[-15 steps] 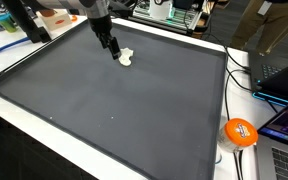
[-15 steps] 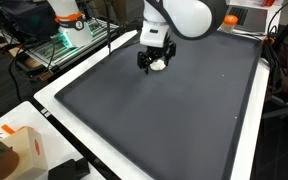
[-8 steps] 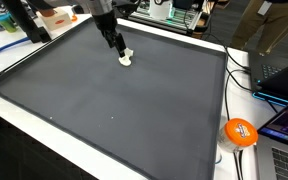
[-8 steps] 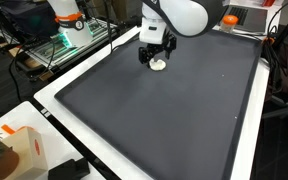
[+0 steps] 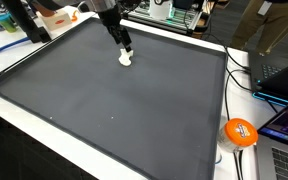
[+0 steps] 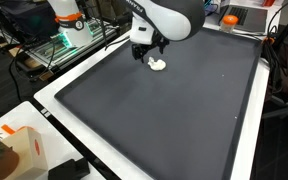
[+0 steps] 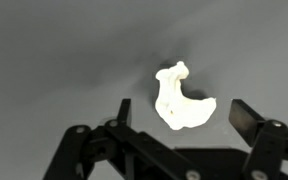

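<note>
Notes from beside the bench, everything placed against the black mat (image 5: 114, 100) (image 6: 164, 110).

- Mat: dark, with a raised rim. It covered nearly the whole white tabletop (image 6: 49, 95).
- White lump (image 5: 126, 58) (image 6: 158, 65) (image 7: 174, 90): small, pale, irregular and curved, with a knob at one end. It lay flat on the mat near the far edge, well away from the middle. Nothing else lay on the mat close to it.
- Gripper (image 5: 125, 46) (image 6: 144, 52) (image 7: 181, 106): it hung over that same far part of the mat, just above the lump. In both exterior views it sat a little to the far side of the lump.
- Fingers (image 7: 125, 108): spread wide apart, gripping nothing. In the wrist view the lump showed in the gap between them, lower down on the mat, and neither finger appeared to touch it.
- Arm: it came in from beyond the far edge of the mat and leaned over it.
- Off the mat: a clear jar with an orange lid stood past one side edge among cables. A cardboard box (image 6: 19, 150) stood off the far left corner.
</note>
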